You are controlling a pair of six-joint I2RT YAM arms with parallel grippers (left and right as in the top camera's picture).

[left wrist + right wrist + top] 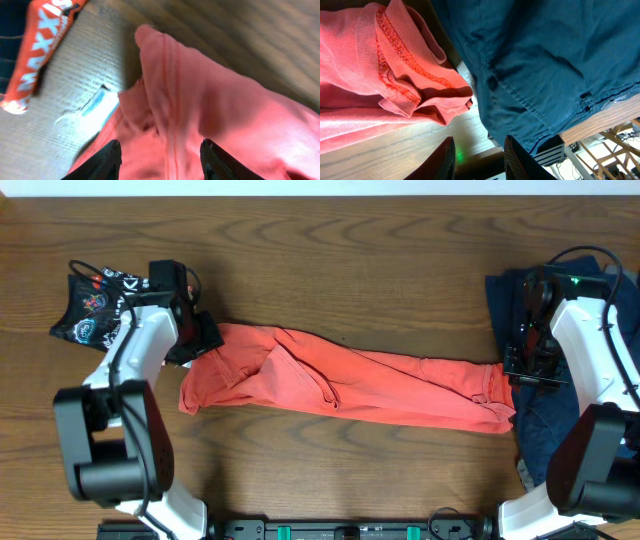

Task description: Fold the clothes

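Over the coral T-shirt (340,380) the left gripper (160,145) hangs wide; right gripper (479,140) sits narrowly parted, empty, by the navy garment (545,65)

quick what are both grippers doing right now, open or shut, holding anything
left gripper: open, jaws astride the coral shirt, not pinching it
right gripper: partly open, nothing between its jaws
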